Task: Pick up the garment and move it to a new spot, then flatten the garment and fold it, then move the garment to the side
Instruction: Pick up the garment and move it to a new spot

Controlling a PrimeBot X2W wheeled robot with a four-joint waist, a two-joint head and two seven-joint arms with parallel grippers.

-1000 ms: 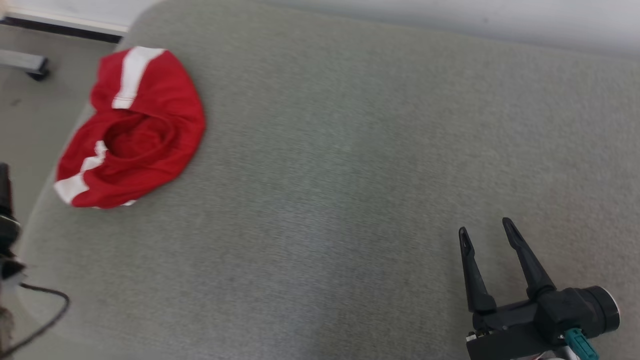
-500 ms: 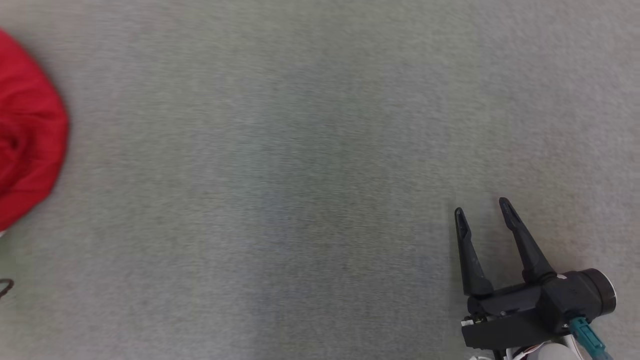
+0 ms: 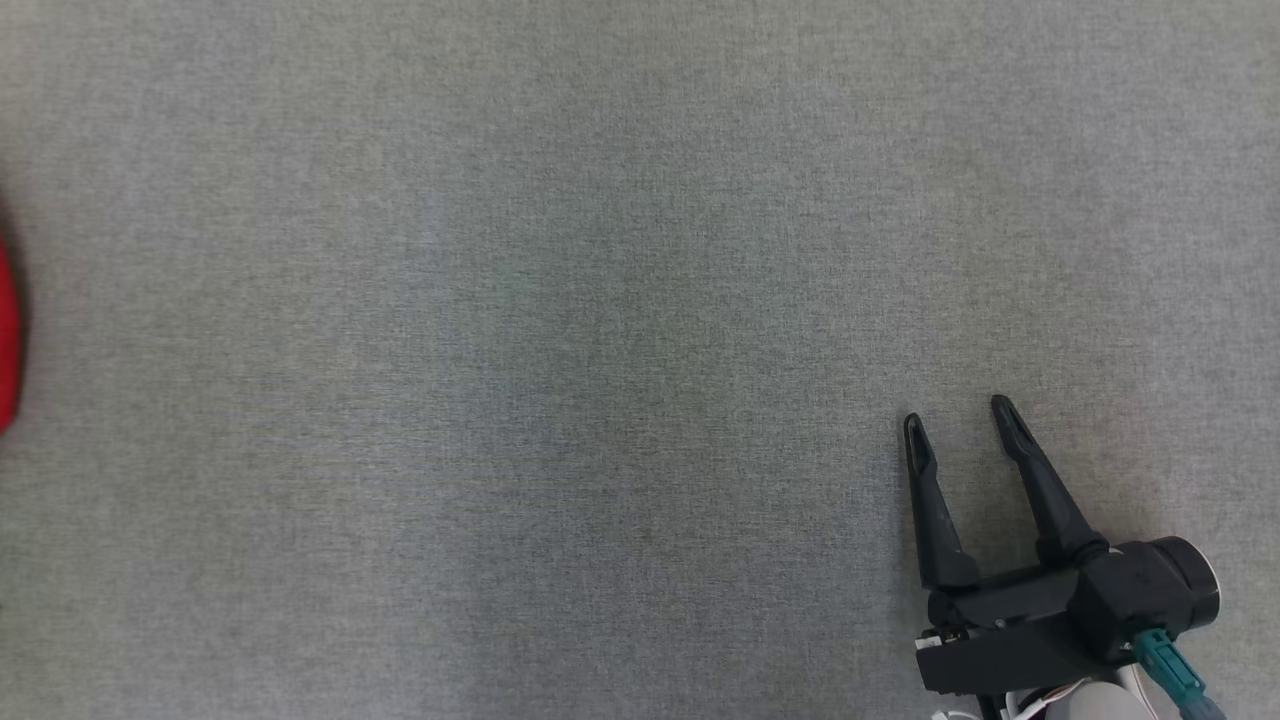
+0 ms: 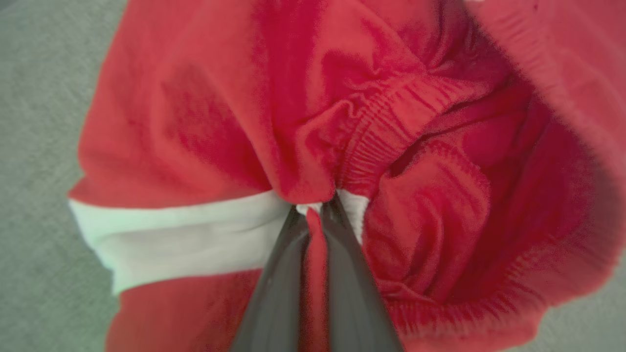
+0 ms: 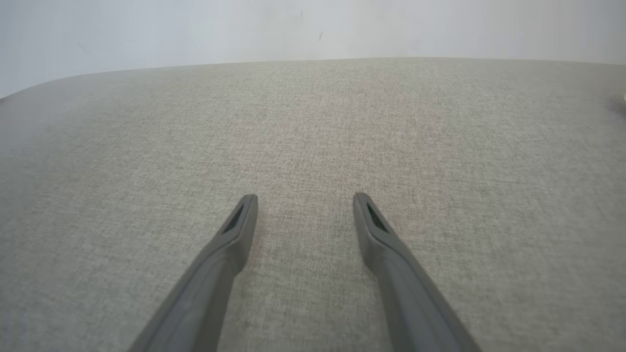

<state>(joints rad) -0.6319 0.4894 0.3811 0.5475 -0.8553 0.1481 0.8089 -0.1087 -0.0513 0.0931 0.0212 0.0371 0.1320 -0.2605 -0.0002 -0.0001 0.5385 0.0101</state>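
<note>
Garment [image 3: 6, 340]: in the head view a red sliver at the left edge, well apart from the right gripper [image 3: 960, 428], near right, fingers apart. Left wrist view: the left gripper [image 4: 320, 205] is clamped on a garment fold by the white stripe. Right wrist view: spread fingers above the grey surface [image 5: 313, 127].

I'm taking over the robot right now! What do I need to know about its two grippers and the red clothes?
Left gripper: shut on a pinch of the red garment, right at its white stripe.
Right gripper: open, holding nothing, over the grey fabric surface.
Garment: crumpled, at the far left edge of the head view. It is not lifted off the surface.
Done: the grasp.
Left: carry it to a new spot, flatten it, fold it, move it aside.
</note>
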